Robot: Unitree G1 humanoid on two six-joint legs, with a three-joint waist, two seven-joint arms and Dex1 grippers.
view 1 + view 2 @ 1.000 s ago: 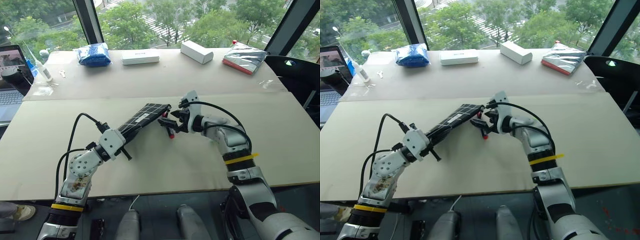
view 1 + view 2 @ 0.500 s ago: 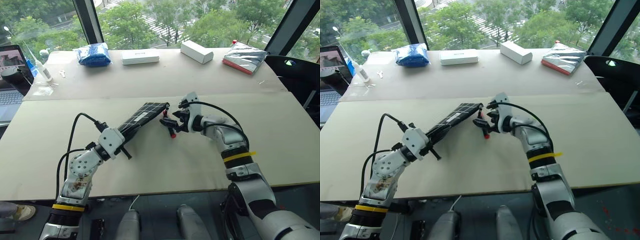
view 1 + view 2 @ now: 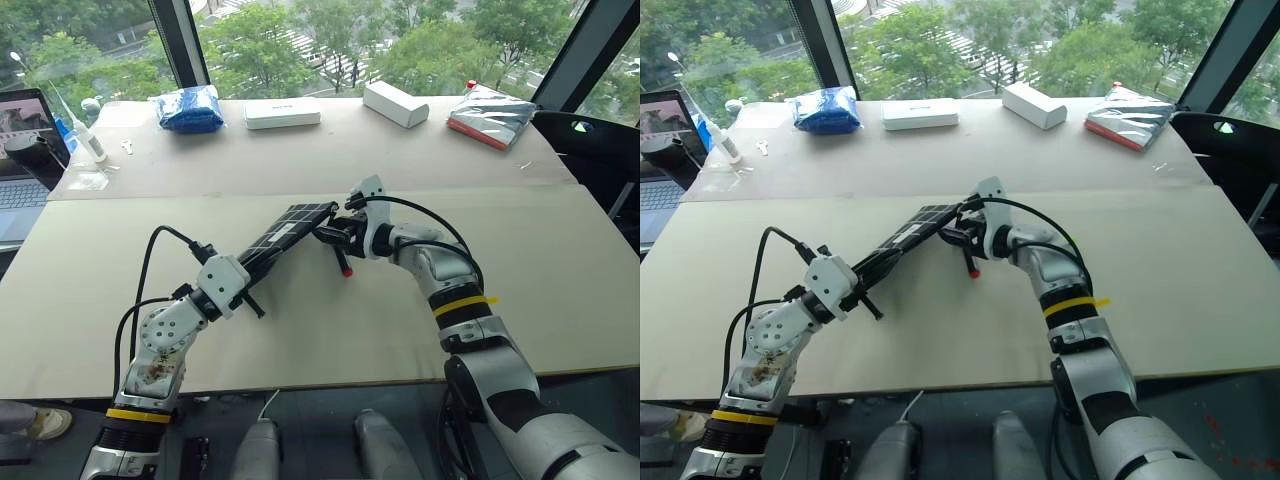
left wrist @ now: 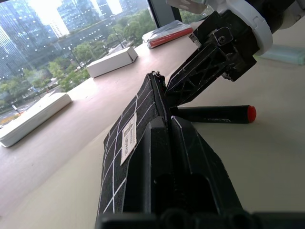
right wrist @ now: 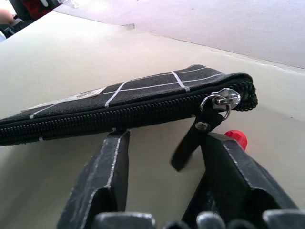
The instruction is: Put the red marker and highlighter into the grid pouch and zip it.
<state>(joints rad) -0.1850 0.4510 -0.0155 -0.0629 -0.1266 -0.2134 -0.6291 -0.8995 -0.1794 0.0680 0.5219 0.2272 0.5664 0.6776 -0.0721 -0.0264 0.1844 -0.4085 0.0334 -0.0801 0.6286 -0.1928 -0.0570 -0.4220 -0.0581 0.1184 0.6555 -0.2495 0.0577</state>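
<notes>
At bench centre I had left fingers [image 3: 243, 287] clamped on the grid pouch [image 3: 290, 229], long axis toward one o'clock; right fingers [image 5: 162, 191] apart, straddling its zipper pull [image 5: 198, 128]; red marker [image 3: 343, 263] just beside.

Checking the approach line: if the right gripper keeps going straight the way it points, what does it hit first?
Likely the grid pouch: its zipper edge and hanging zipper pull lie just ahead of the right gripper, jaws apart. Depth is uncertain.
</notes>
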